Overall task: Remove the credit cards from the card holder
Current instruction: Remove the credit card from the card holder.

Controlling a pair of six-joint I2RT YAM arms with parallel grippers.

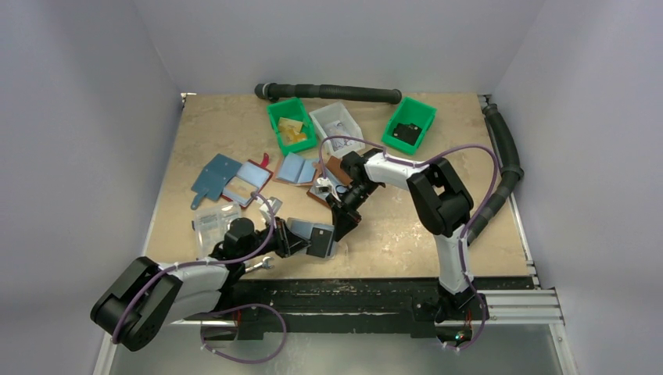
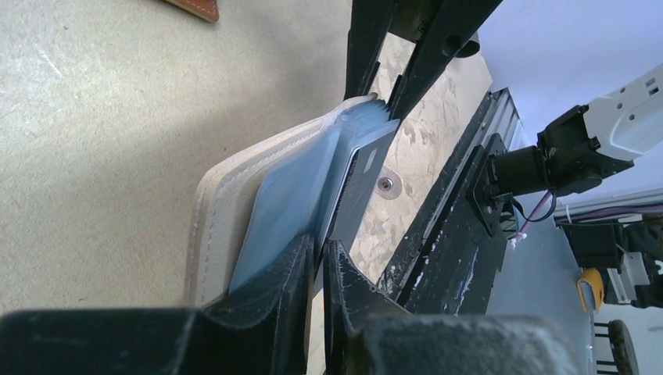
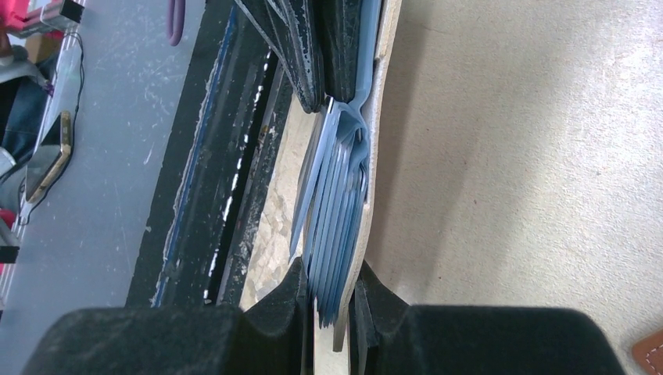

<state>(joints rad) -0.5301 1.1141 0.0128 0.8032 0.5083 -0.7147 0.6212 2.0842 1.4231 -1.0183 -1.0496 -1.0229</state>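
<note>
Whitish card holder [image 2: 211,195] sits near the desk's [image 1: 406,234] 6 o'clock edge, held between both arms. Right end effector [image 3: 335,269] clamps its 3 o'clock end. Left end effector [image 2: 320,262], at 9 o'clock, pinches the dark grey card [image 2: 360,187], which pokes out of the blue sleeves.

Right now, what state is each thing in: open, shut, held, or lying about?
Whitish-rimmed flat card holder: held between both hands.
Dark grey card: partly out, far end in the holder.
Blue plastic sleeves: fanned apart.
Left hand: shut on the dark grey card.
Right hand: shut on the card holder.
Brown leather wallet, blue-lined: lying open on the table.
</note>
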